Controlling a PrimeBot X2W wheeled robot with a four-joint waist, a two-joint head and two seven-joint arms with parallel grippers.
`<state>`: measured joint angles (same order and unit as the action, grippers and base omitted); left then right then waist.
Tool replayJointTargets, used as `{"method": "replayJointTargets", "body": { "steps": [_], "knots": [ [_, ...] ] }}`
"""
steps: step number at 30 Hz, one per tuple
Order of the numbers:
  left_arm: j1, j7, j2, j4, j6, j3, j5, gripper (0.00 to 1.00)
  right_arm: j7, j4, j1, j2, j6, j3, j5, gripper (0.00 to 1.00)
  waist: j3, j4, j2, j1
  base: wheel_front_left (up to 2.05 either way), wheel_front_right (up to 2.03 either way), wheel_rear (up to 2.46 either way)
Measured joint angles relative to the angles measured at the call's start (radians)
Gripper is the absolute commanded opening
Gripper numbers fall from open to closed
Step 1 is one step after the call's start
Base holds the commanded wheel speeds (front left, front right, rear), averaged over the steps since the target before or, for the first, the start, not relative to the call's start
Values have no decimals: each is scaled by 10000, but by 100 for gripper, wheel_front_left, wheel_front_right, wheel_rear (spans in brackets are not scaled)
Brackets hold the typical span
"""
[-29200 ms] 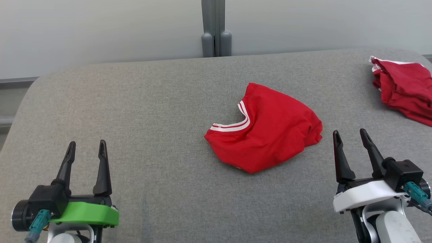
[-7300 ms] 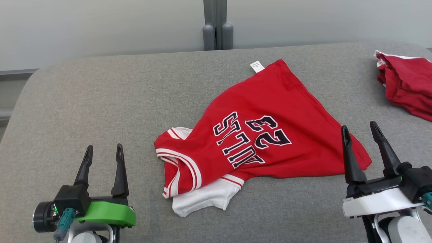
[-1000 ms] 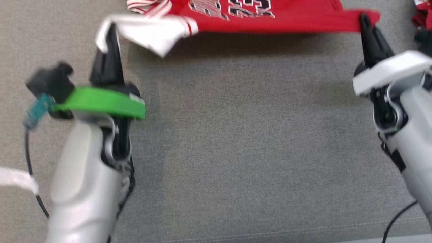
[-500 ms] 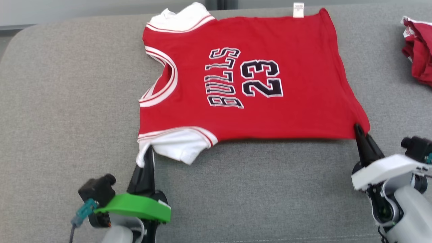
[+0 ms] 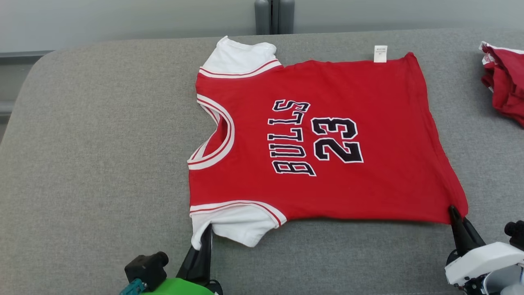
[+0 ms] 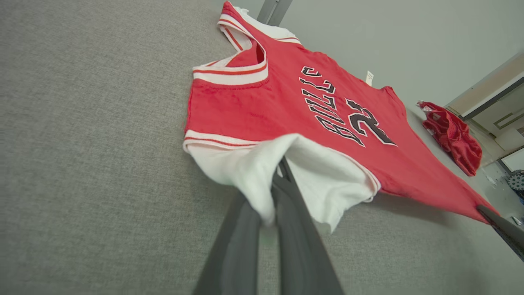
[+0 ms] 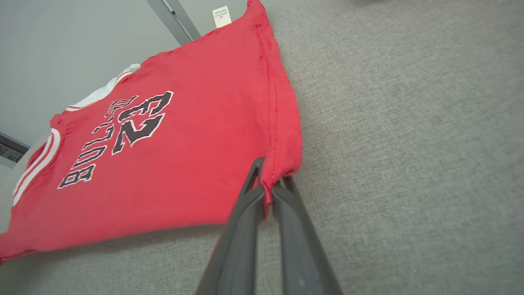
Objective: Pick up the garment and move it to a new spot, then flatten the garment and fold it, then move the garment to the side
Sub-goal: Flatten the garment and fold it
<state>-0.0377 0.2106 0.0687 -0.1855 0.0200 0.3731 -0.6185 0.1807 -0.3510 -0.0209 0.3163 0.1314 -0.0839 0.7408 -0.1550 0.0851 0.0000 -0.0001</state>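
Note:
The garment is a red jersey with white sleeves and black "BULLS 23" lettering, spread almost flat on the grey padded table, neck toward the left. My left gripper is shut on the near white sleeve, which is lifted a little off the surface. My right gripper is shut on the near hem corner of the garment. The near edge of the garment hangs slightly above the table between the two grips.
A second crumpled red garment lies at the table's far right edge, also seen as a red heap. A grey post stands behind the table against the pale wall. Bare grey table lies to the left and near side.
The head camera has tilted up, so the picture has shifted. Both grippers keep their hold; the jersey has been laid out flat on the table, lying nearer to me.

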Motion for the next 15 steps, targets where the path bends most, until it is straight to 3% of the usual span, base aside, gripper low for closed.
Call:
{"method": "replayJointTargets", "body": {
  "steps": [5,15],
  "knots": [
    [-192,-192,134,291,-40,125,46,0,-591,523,592,-527,0,717,-345,0,-71,4,0,0,0,0,0],
    [245,-188,209,98,161,314,132,0,-1258,1022,512,-1143,0,1162,-1085,0,-69,-138,0,0,0,0,0]
  ]
}}
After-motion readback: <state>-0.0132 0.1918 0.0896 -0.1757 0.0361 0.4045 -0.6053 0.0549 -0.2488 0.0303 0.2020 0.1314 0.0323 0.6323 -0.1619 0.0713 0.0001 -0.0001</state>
